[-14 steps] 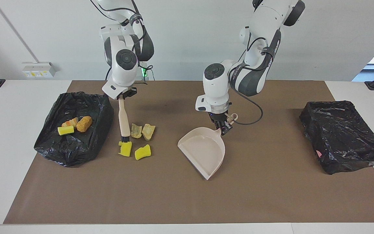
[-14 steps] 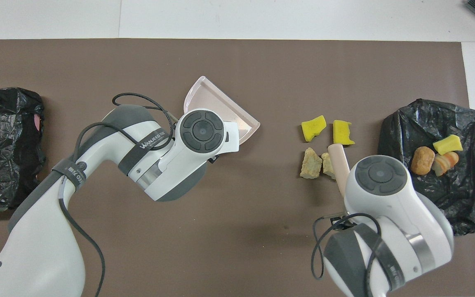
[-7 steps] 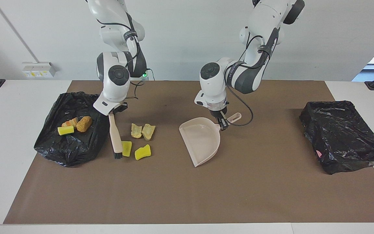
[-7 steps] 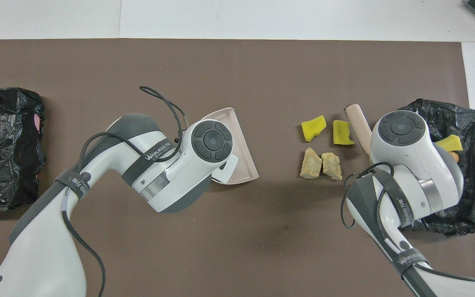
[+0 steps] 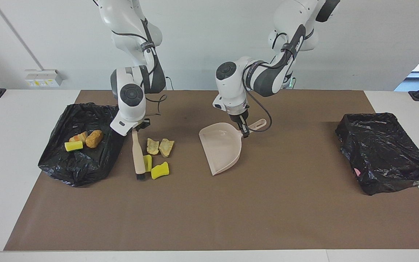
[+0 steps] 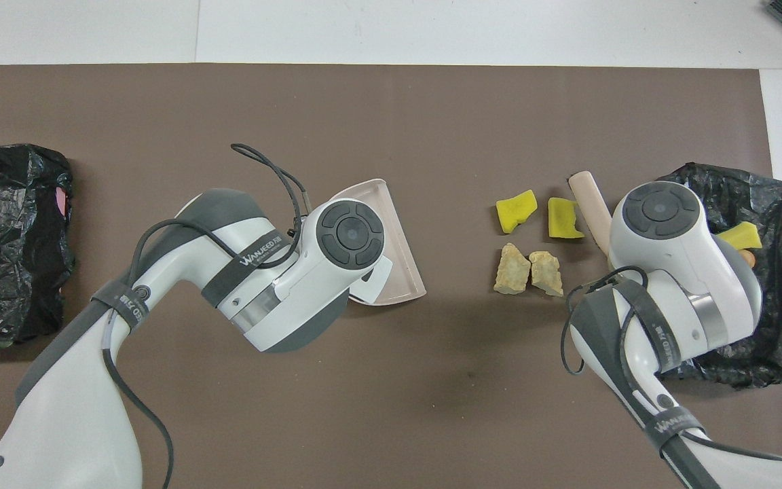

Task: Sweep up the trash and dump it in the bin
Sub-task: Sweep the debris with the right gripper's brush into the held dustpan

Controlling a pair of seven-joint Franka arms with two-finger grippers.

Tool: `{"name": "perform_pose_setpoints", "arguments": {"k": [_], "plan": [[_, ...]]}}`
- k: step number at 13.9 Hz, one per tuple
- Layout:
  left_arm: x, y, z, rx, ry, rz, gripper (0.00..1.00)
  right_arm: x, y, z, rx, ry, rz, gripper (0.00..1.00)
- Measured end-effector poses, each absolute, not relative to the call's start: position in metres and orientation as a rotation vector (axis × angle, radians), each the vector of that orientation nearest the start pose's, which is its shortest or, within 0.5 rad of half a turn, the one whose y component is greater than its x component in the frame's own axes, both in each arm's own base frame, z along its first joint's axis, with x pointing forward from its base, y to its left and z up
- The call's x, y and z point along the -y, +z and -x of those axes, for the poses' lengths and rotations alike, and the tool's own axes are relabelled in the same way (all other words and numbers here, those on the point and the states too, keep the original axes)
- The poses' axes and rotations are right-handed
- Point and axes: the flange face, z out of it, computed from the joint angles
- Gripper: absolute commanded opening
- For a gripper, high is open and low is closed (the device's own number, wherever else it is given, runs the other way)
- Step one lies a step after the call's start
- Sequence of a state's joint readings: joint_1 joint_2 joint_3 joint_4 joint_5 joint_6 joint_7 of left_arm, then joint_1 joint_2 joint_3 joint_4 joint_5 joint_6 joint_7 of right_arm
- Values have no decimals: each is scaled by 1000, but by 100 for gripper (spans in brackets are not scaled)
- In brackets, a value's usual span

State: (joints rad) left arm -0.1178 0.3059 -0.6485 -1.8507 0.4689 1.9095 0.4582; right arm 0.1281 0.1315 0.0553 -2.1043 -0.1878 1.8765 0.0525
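The brush point(image 5: 138, 154) is clamped by the right gripper point(image 5: 137, 128) beside the yellow sponge scraps point(image 5: 159, 170); the dustpan point(image 5: 221, 150) handle is clamped by the left gripper point(image 5: 244, 130).

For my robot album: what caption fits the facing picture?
Right gripper holds the brush beside yellow scraps; left gripper holds the dustpan.
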Motion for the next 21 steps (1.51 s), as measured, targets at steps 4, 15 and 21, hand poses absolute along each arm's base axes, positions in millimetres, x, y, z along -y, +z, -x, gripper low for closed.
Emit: {"name": "perform_pose_setpoints", "arguments": {"k": [4, 15, 21], "plan": [[374, 366, -464, -1879, 178, 2173, 0, -127, 330, -498, 358, 634, 3153, 0], [365, 357, -465, -1892, 158, 2176, 0, -232, 328, -457, 215, 714, 2765, 0], [361, 355, -467, -1897, 162, 2173, 0, -245, 335, -457, 81, 723, 2600, 0]]}}
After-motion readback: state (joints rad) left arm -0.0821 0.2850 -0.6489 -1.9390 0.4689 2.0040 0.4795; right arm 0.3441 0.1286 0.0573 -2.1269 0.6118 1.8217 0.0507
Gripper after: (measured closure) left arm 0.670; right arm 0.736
